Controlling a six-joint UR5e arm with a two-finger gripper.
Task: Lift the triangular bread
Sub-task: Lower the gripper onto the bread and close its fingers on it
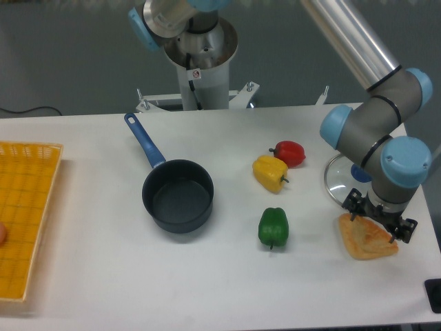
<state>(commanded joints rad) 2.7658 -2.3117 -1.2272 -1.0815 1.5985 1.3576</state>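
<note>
The triangular bread is a flat golden-orange pastry lying on the white table near the right front. My gripper is directly over its upper edge, pointing down, with a finger on each side of the bread's top part. The jaws look spread, and I cannot tell whether they touch the bread. The bread rests on the table.
A green pepper, a yellow pepper and a red pepper lie left of the bread. A dark pot with a blue handle sits mid-table. A glass lid lies behind the gripper. A yellow basket is at the left edge.
</note>
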